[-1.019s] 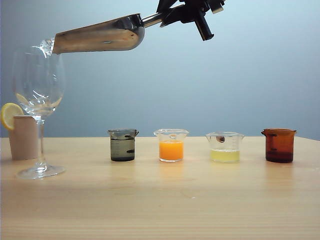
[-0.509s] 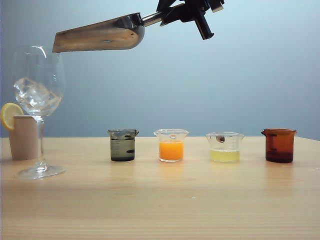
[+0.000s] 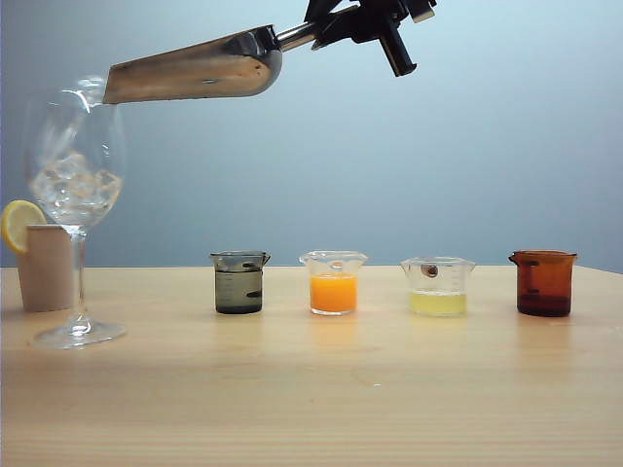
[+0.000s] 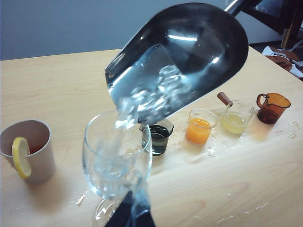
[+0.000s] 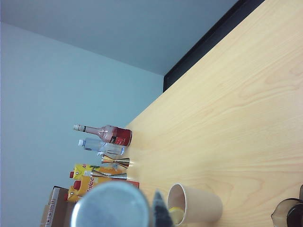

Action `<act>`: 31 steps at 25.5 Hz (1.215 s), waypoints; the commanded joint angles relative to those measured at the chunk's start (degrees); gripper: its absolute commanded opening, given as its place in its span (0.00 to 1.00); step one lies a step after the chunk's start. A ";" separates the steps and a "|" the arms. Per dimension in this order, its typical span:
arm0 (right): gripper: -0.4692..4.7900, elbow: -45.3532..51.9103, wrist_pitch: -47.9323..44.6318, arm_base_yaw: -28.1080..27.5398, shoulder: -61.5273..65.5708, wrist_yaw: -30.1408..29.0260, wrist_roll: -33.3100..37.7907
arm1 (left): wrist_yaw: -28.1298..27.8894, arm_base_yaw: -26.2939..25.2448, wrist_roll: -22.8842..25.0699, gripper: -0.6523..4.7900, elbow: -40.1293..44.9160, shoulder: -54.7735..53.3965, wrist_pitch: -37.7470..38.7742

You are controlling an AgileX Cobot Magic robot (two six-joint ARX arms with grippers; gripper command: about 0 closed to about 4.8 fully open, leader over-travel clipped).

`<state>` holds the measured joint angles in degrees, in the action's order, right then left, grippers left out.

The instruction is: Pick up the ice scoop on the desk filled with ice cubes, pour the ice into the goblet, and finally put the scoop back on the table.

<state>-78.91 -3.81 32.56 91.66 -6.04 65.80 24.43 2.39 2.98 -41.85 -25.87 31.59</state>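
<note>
My right gripper (image 3: 362,21) is shut on the thin handle of the ice scoop (image 3: 195,70), held high and tipped mouth-down toward the left. The scoop's lip hangs just above the rim of the goblet (image 3: 75,175), which stands on the table (image 3: 341,389). Ice cubes (image 3: 76,185) lie in the goblet's bowl. In the left wrist view more ice cubes (image 4: 151,92) slide out of the scoop (image 4: 199,42) into the goblet (image 4: 118,156). My left gripper (image 4: 132,213) shows as dark tips close together near the goblet's foot, holding nothing.
A beige cup with a lemon slice (image 3: 47,268) stands behind the goblet. A row of beakers crosses the table: dark (image 3: 239,282), orange (image 3: 334,282), pale yellow (image 3: 438,287), brown (image 3: 543,282). Water drops (image 4: 222,218) spot the wood. Bottles and cartons (image 5: 104,137) stand at the far edge.
Ice has fallen from the scoop's lip into the goblet, and the pile in the bowl has grown. The scoop and the right gripper have stayed where they were.
</note>
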 commanded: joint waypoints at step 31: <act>0.08 -0.52 -0.44 -2.99 -3.61 -8.57 4.50 | 0.02 -0.07 0.02 0.11 -0.22 0.04 -0.31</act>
<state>-78.91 -3.38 30.13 89.41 -13.78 69.67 24.40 2.39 2.98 -41.85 -25.82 31.62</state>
